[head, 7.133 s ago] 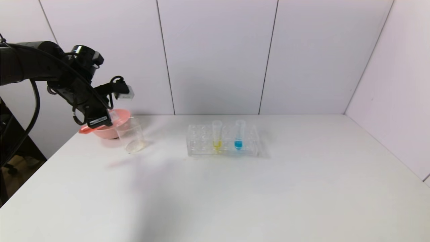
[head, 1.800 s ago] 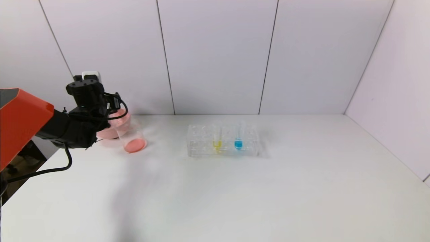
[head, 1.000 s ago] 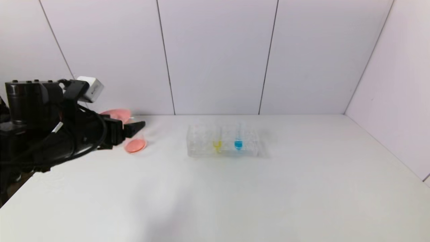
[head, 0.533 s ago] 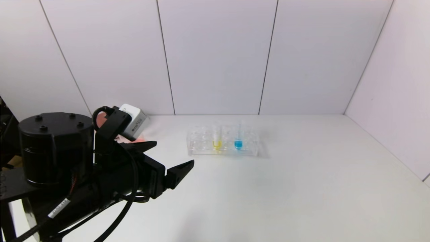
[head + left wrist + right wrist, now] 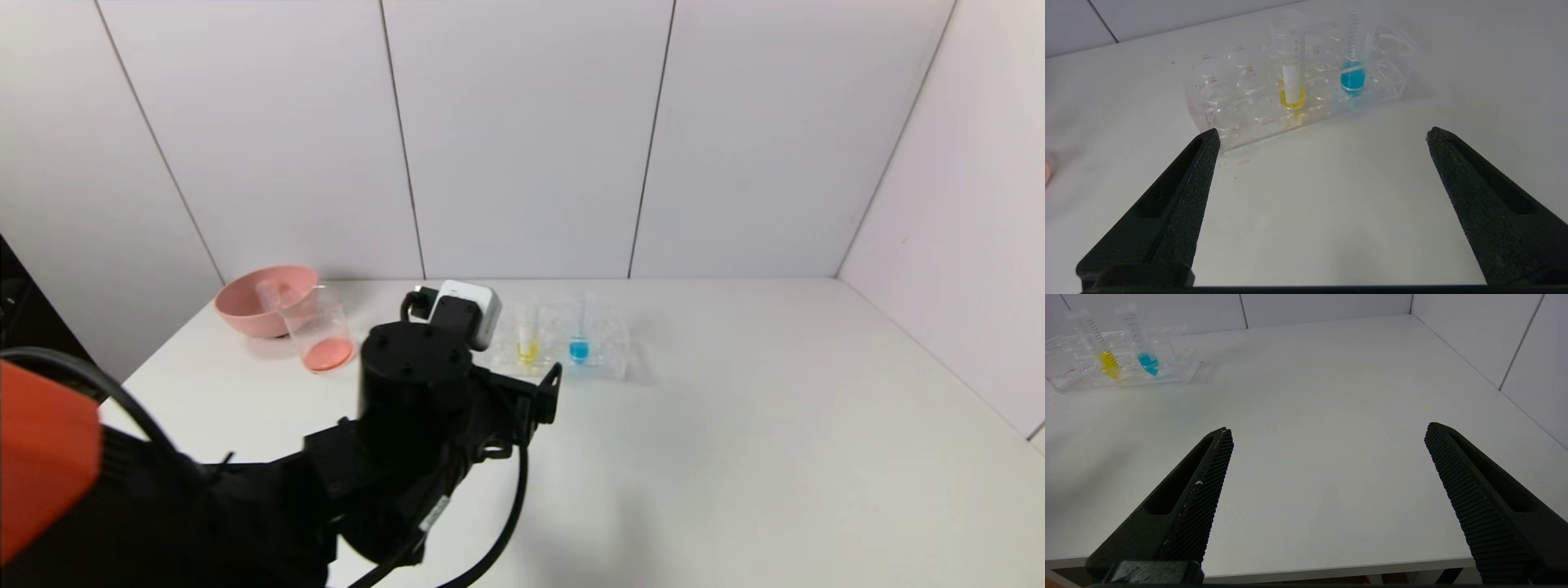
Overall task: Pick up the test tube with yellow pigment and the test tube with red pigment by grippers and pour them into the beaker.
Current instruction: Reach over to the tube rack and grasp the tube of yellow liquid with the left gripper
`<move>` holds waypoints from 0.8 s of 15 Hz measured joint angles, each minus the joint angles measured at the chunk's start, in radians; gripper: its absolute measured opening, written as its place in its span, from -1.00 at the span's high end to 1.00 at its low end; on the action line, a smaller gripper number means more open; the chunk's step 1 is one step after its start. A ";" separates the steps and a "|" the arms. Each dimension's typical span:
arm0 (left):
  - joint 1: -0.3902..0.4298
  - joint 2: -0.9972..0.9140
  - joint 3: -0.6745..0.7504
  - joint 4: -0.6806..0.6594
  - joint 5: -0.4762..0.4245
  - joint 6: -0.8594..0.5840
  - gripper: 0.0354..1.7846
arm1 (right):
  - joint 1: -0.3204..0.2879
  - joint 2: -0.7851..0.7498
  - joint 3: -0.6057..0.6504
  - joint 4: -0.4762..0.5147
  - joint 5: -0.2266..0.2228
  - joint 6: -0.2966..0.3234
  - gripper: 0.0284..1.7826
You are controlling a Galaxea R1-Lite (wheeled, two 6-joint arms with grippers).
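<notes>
- Head view: our left gripper [image 5: 543, 400] reaches over the middle of the table [image 5: 735, 457], close to the clear rack [image 5: 608, 359] near the back edge. The test tube with yellow pigment [image 5: 527, 333] stands upright in the rack, so nothing spills. The blue tube [image 5: 580, 331] stands beside it. The beaker [image 5: 318, 329] sits by the back left corner with red liquid at its bottom, touching or just in front of the pink bowl [image 5: 253, 306]. We see no test tube with red pigment.
- Left wrist view: our jaws are wide apart and hold nothing. They aim at the rack, ready for the yellow tube, we think. The tubes have small lines, but we cannot read them.
- Right wrist view: our right gripper [image 5: 1327, 435] waits at the front edge, wide apart and empty.
</notes>
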 joint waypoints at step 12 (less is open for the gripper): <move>0.031 0.451 -0.468 -0.085 0.218 0.070 -0.98 | 0.000 0.000 0.000 0.000 0.000 0.000 -0.92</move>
